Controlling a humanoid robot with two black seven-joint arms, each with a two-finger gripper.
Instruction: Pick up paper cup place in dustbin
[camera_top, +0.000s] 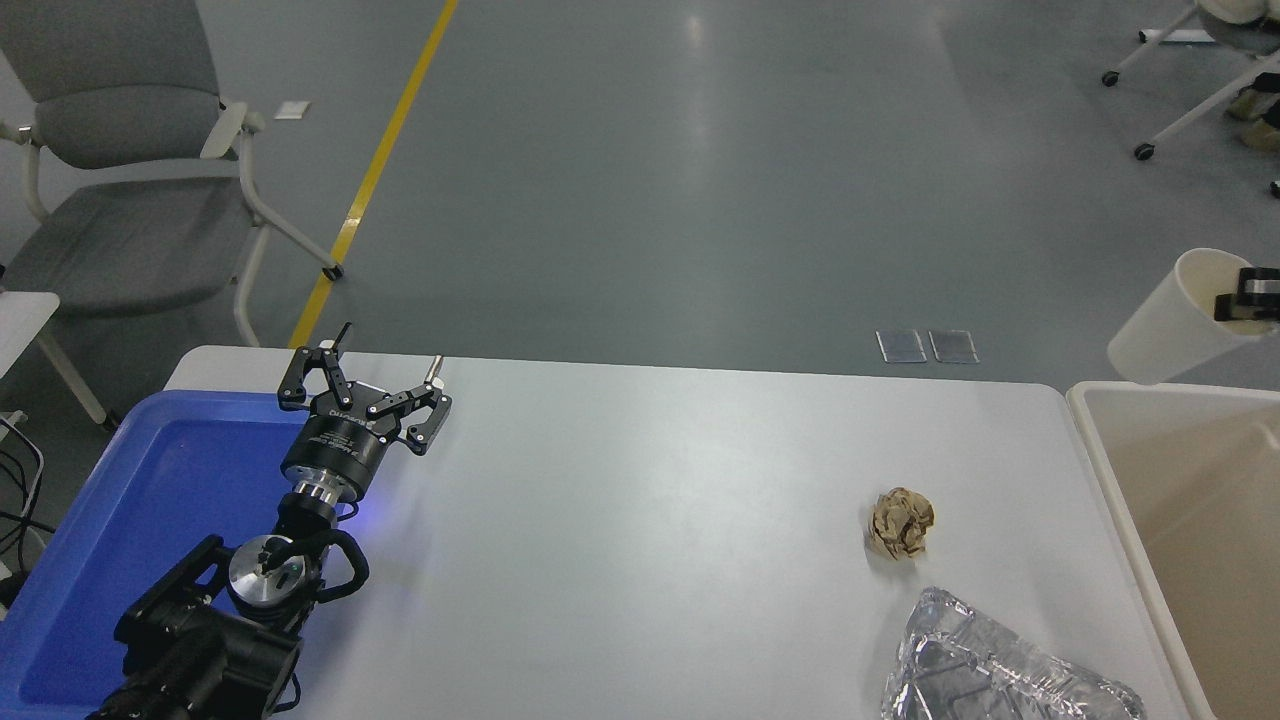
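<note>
the right gripper (1240, 300) is entering from the right edge with only its black fingertip end showing, and it is pinching the rim of the paper cup (1165, 330), one finger reaching inside the mouth. the paper cup is hanging in the air, tilted with its mouth up and to the right and its base down and to the left, clear of the table (650, 520) and sitting above the far left corner of the dustbin (1100, 470); it is not touching the rim. the dustbin is standing just off the table's right edge, its beige interior showing nothing inside in the part that is visible. the left gripper (385, 380) is resting near the far left of the table with its fingers spread apart and nothing between them, its arm lying over the blue tray (120, 520). a crumpled brown paper ball (900, 523) is sitting on the table toward the right, and a crinkled silver foil piece (990, 665) is lying near the front edge, just in front of the ball.
</note>
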